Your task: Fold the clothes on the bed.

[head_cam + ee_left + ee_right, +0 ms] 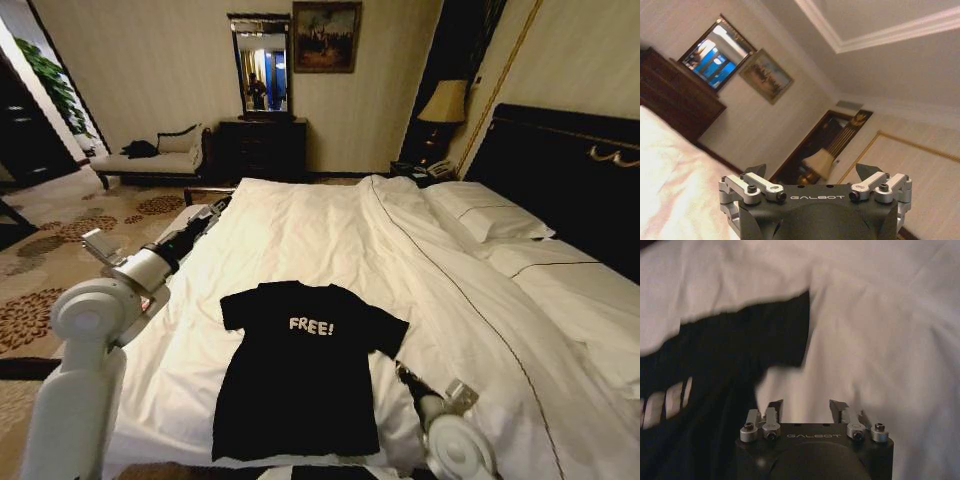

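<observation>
Left arm: extended out over the left side of the bed (300, 235), well apart from the garment. Left gripper (222, 204) held up off the duvet; in the left wrist view its fingertips (756, 170) stand spread with a wide gap, nothing between them, pointing toward the far wall and a lamp (818, 163).

T-shirt (300, 375): black, short-sleeved, white "FREE!" lettering across the chest. Lies flat and face up on the white duvet near the foot edge of the bed, collar toward the far end, both sleeves spread, hem nearest the robot. Small against the wide bed.

Handling, as judged: light, limp cotton; no stiffness, so it sags and drapes wherever lifted. Not fragile. Likely to drag the loose duvet along if pinched too deep, so a shallow pinch of one layer suits. Best holds: sleeve ends, shoulder seams or hem corners, where an edge gives the fingers purchase.

Right gripper (406, 377): low over the duvet just beside the right sleeve (782, 335), apart from it. Fingertips (838, 406) parted, holding nothing.

Pillows (485, 215): white, at the dark headboard (570, 170), well apart from the garment.
</observation>
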Controlling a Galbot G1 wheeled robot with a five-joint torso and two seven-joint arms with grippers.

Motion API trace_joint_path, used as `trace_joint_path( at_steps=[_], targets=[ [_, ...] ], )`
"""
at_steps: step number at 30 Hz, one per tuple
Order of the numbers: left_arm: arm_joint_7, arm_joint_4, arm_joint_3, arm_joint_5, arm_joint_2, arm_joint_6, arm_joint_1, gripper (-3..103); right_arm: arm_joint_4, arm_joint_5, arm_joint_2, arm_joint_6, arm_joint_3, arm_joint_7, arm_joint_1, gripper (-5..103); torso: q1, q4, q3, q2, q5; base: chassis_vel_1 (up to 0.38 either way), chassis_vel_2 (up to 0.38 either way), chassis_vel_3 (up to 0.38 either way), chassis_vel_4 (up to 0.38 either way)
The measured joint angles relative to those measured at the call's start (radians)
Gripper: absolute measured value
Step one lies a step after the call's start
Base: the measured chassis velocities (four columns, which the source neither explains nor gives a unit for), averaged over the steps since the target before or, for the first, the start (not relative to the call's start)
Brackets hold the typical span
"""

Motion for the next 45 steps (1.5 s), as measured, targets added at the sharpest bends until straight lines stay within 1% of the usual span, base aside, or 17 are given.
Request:
trace_joint_path(
  at_steps=[1,2,3,4,6,7,9,10,12,13,23,30,38,41,42,44,45],
  targets=[
    [-0.003,-0.007,-0.007,-0.012,0.0,0.0,-0.007,100,0.002,0.003,-0.003,-0.017,-0.016,0.0,-0.008,61,0.0,-0.0001,0.0,0.0,0.0,0.0,0.0,0.0,0.0],
    [-0.003,-0.007,-0.007,-0.012,0.0,0.0,-0.007,100,0.002,0.003,-0.003,-0.017,-0.016,0.0,-0.008,61,0.0,-0.0001,0.0,0.0,0.0,0.0,0.0,0.0,0.0],
    [-0.004,-0.013,-0.008,-0.018,0.0,0.001,-0.011,100,0.001,0.015,-0.006,-0.032,-0.03,-0.002,-0.007,66,0.0,-0.0003,0.0,0.0,-0.0001,0.0,0.0,0.0,0.0],
    [-0.004,-0.016,-0.008,-0.02,-0.001,0.001,-0.011,100,-0.001,0.023,-0.008,-0.038,-0.035,-0.003,-0.003,66,0.0,-0.0003,0.0,0.0,-0.0001,0.0,0.0,0.0,0.0],
    [-0.004,-0.028,-0.004,-0.023,-0.002,0.005,-0.011,100,-0.014,0.06,-0.016,-0.059,-0.052,-0.005,0.026,77,0.0,0.0,0.0,0.0,-0.0001,0.0,0.0,0.0,0.0],
    [-0.004,-0.028,-0.004,-0.023,-0.002,0.005,-0.011,100,-0.014,0.06,-0.016,-0.059,-0.052,-0.005,0.026,77,0.0,0.0,0.0,0.0,-0.0001,0.0,0.0,0.0,0.0],
    [-0.003,-0.037,0.004,-0.023,-0.007,0.009,-0.01,100,-0.038,0.084,-0.029,-0.075,-0.067,-0.008,0.067,88,0.0,0.0,0.0,0.0,0.0,0.0,0.0,0.0,0.0],
    [-0.003,-0.037,0.004,-0.023,-0.007,0.009,-0.01,100,-0.038,0.084,-0.029,-0.075,-0.067,-0.008,0.067,88,0.0,0.0,0.0,0.0,0.0,0.0,0.0,0.0,0.0],
    [-0.002,-0.038,0.013,-0.022,-0.012,0.01,-0.014,100,-0.057,0.1,-0.041,-0.076,-0.079,-0.009,0.098,97,0.0,0.0001,0.0,0.0,0.0001,0.0,0.0,0.0,0.0],
    [-0.002,-0.037,0.017,-0.021,-0.014,0.01,-0.016,100,-0.059,0.108,-0.045,-0.076,-0.083,-0.009,0.106,99,0.0,0.0,0.0,0.0,0.0,0.0,0.0,0.0,0.0],
    [0.01,-0.01,0.035,-0.001,-0.027,0.011,-0.027,100,-0.015,0.146,-0.053,-0.077,-0.098,-0.016,0.091,100,0.0,-0.0002,0.0,0.0,-0.0001,0.0,0.0,0.0,0.0],
    [0.013,-0.004,0.059,0.022,-0.047,0.011,-0.031,100,-0.03,0.16,-0.07,-0.088,-0.162,-0.043,0.156,100,0.0,-0.0001,0.0,0.0,0.0,0.0,0.0,0.0,0.0],
    [0.016,0.007,0.069,0.034,-0.048,0.011,-0.034,100,-0.051,0.175,-0.074,-0.093,-0.217,-0.041,0.203,101,0.0,-0.0001,0.0,0.0,0.0,0.0,0.0,0.0,0.0],
    [0.019,0.014,0.067,0.034,-0.045,0.011,-0.037,100,-0.055,0.175,-0.075,-0.089,-0.214,-0.037,0.192,90,0.0,0.0,0.0,0.0,0.0,0.0,0.0,0.0,0.0],
    [0.02,0.015,0.067,0.035,-0.045,0.011,-0.036,100,-0.055,0.175,-0.075,-0.088,-0.211,-0.036,0.185,90,0.0,0.0,0.0,0.0,0.0,0.0,0.0,0.0,0.0],
    [0.024,0.019,0.068,0.037,-0.047,0.011,-0.037,100,-0.051,0.175,-0.075,-0.085,-0.204,-0.036,0.167,79,0.0,-0.0002,0.0,0.0,-0.0001,0.0,0.0,0.0,0.0],
    [0.024,0.019,0.068,0.037,-0.047,0.011,-0.037,100,-0.051,0.175,-0.075,-0.085,-0.204,-0.036,0.167,79,0.0,-0.0002,0.0,0.0,-0.0001,0.0,0.0,0.0,0.0]
  ],
)
